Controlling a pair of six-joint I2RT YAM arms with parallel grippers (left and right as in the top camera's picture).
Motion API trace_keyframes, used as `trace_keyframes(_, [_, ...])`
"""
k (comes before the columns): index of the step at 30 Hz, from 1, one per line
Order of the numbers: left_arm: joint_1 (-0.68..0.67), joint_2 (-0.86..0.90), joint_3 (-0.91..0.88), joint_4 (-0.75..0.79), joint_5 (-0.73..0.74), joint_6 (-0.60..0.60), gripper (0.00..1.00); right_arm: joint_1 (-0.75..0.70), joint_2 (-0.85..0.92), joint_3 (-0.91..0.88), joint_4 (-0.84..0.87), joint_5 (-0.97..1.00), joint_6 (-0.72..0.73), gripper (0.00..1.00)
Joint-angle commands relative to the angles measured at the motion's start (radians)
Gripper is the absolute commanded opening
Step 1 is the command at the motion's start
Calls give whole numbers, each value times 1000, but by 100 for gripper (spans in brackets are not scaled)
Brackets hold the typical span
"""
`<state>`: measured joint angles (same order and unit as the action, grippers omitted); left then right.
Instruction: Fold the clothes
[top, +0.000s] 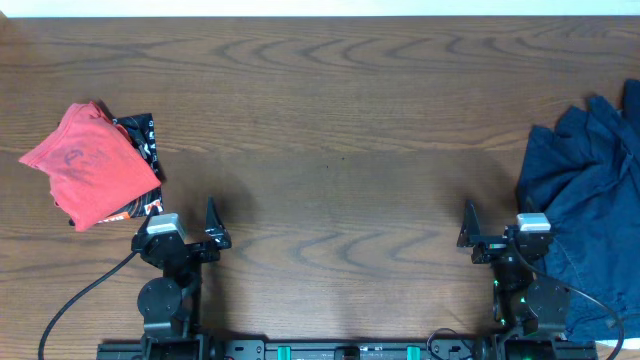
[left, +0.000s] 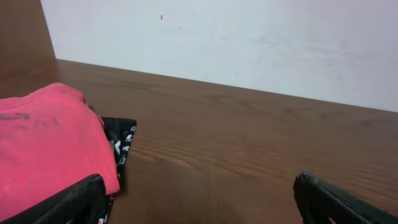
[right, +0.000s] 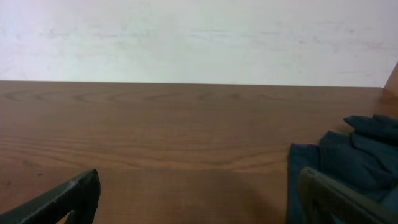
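A folded red garment (top: 88, 165) lies at the table's left on top of a black patterned garment (top: 145, 140); both also show in the left wrist view, the red one (left: 43, 143) over the black one (left: 122, 140). A crumpled dark blue garment (top: 585, 200) lies at the right edge and shows in the right wrist view (right: 348, 158). My left gripper (top: 190, 235) is open and empty, just right of the red pile (left: 199, 199). My right gripper (top: 495, 235) is open and empty, just left of the blue garment (right: 199, 199).
The brown wooden table (top: 340, 130) stretches between the two piles. A white wall (left: 249, 43) stands behind the far edge. A black cable (top: 75, 300) runs from the left gripper toward the front left.
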<state>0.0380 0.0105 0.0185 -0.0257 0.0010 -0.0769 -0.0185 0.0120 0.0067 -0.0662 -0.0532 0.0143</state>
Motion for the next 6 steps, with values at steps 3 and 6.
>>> trace_keyframes(3, [5, -6, -14, -46, -10, 13, 98, 15, -7, -1, -3, -6, 11, 99])
trace_keyframes(6, [5, -6, -14, -46, -10, 13, 98, 15, -7, -1, -2, -6, 11, 99])
